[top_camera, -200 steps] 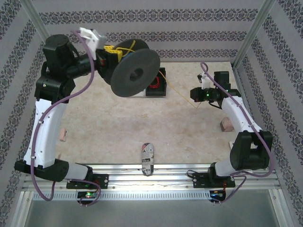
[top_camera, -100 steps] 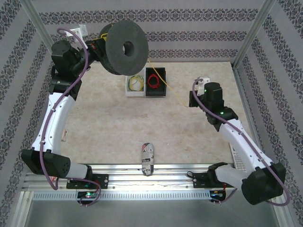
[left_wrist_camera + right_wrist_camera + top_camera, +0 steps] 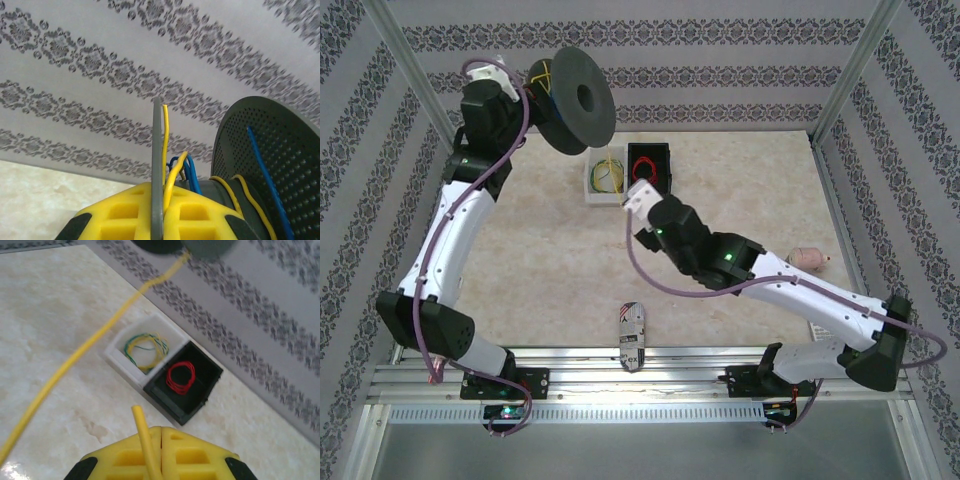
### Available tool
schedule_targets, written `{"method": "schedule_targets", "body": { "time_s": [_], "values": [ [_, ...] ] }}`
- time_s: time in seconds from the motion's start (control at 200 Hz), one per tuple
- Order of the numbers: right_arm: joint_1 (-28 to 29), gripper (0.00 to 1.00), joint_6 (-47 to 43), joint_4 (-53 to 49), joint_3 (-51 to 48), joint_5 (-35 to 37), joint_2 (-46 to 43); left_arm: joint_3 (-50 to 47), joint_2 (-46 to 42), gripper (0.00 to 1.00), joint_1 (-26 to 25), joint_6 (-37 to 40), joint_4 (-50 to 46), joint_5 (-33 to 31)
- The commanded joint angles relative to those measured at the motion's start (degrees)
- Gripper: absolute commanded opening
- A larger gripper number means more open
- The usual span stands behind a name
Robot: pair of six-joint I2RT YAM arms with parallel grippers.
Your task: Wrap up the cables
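Yellow cable (image 3: 90,347): runs slack from the right tool (image 3: 161,436) up and across to the spool (image 3: 575,100), hanging above the worktop (image 3: 540,260). Its short free end stands out between the right tool's fingers, which are closed on the cable. At the far end, turns of the cable lie on the spool's hub beside a blue wire (image 3: 265,175).

Spool: dark, with perforated flanges, held high at the far left of the worktop. The left tool (image 3: 157,194) is closed on the thin edge of one flange, and a strand of yellow cable runs up beside that edge.

Containers: a white bin (image 3: 122,371) and a black bin (image 3: 205,397) stand touching side by side on the worktop near its far edge, just beyond the right tool. The white bin holds a loose coil of yellow and green wire (image 3: 145,351). The black bin holds a coil of red wire (image 3: 181,377).
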Motion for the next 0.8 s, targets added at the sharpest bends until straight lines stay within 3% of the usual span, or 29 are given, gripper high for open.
{"method": "schedule_targets", "body": {
  "time_s": [0.0, 0.18, 0.385, 0.595, 0.794],
  "values": [
    [3.9, 0.0, -8.6, -1.6, 7.7, 3.3, 3.4, 6.8, 2.0, 0.0, -3.1, 7.4, -1.9, -7.4],
    [6.3, 0.0, -20.1, -0.4, 23.0, 4.7, 9.8, 11.2, 7.8, 0.0, -11.5, 17.3, -9.5, -12.1],
    [2.8, 0.0, -29.5, 1.5, 38.0, 2.6, 14.4, 8.7, 7.8, 0.0, -16.1, 23.7, -13.6, -11.8],
    [-4.4, 0.0, -31.3, 2.3, 46.5, -0.5, 16.8, 5.1, 4.2, 0.0, -16.8, 29.4, -21.1, -2.4],
    [-14.7, 0.0, -27.3, -0.5, 48.9, -5.6, 16.3, 0.5, -1.9, 0.0, -16.8, 39.4, -28.0, 11.5]
  ]
}}
